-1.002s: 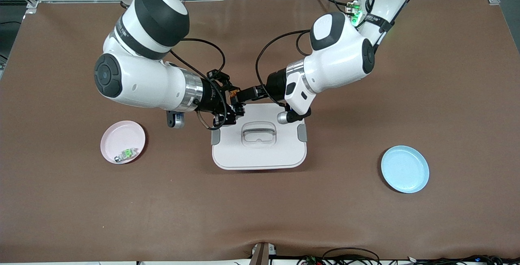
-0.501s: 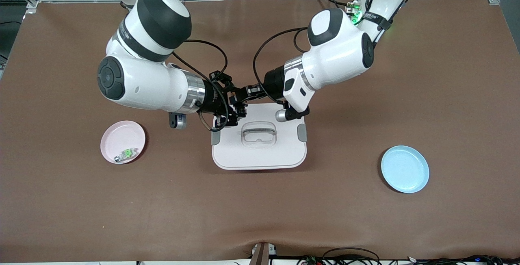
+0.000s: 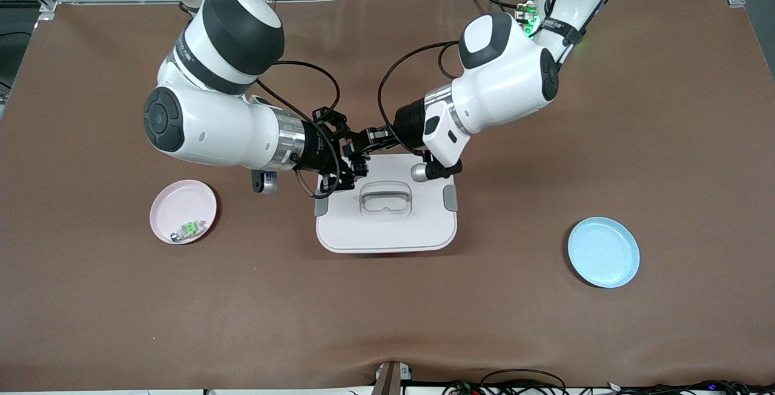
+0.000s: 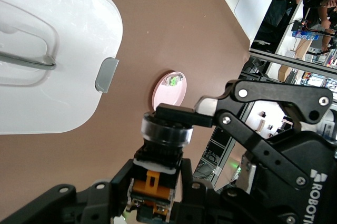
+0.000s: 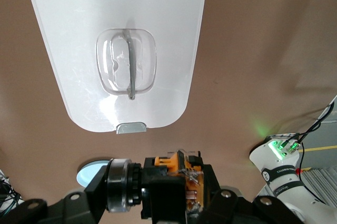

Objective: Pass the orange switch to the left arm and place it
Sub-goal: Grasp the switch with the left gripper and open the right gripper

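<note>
Front view: at centre frame we see the left hand (image 3: 362,138) and right hand (image 3: 351,162), the right clamped on and the left closing on the one orange switch (image 3: 354,148) over the upper edge of the single box (image 3: 387,225).

Wrist views: two grippers (one switch (image 4: 158,171)); an early release risks a drop.

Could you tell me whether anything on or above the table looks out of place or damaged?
Nothing stands out. The white lidded box sits flat and closed, the pink plate and blue plate lie level, and the right end effector grips, and the left is closing on, the small orange-and-black switch above the box.
</note>
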Available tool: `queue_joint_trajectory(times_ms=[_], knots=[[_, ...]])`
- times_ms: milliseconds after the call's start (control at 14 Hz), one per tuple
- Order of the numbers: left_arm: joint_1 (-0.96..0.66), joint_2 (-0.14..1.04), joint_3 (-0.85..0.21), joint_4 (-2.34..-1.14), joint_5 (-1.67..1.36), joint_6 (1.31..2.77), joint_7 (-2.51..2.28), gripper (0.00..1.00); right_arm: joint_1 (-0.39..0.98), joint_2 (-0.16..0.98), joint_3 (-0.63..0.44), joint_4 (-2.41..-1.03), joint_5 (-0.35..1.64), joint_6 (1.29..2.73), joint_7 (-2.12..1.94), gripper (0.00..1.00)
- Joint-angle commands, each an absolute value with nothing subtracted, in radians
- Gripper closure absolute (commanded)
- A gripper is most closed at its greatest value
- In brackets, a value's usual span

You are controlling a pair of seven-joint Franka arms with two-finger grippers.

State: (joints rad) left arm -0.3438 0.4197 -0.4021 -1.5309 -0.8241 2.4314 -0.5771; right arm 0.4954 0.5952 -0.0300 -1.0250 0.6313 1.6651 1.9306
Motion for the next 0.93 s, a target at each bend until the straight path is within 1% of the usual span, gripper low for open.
queue_joint_trajectory(times_ms=[0,72,716,859], knots=[[-0.347,0.422,-0.402,-1.531,-0.836,2.438,-0.589,1.00,0.497,0.624,-0.032,-0.963,0.649,1.674,1.956,0.19],[-0.345,0.422,-0.400,-1.531,-0.836,2.439,-0.589,1.00,0.497,0.624,-0.032,-0.963,0.649,1.674,1.956,0.01],[-0.331,0.394,-0.399,-1.532,-0.830,2.430,-0.583,1.00,0.469,0.623,-0.035,-0.963,0.646,1.655,1.907,0.00],[-0.301,0.364,-0.397,-1.540,-0.830,2.386,-0.584,1.00,0.444,0.621,-0.040,-0.963,0.646,1.603,1.795,0.00]])
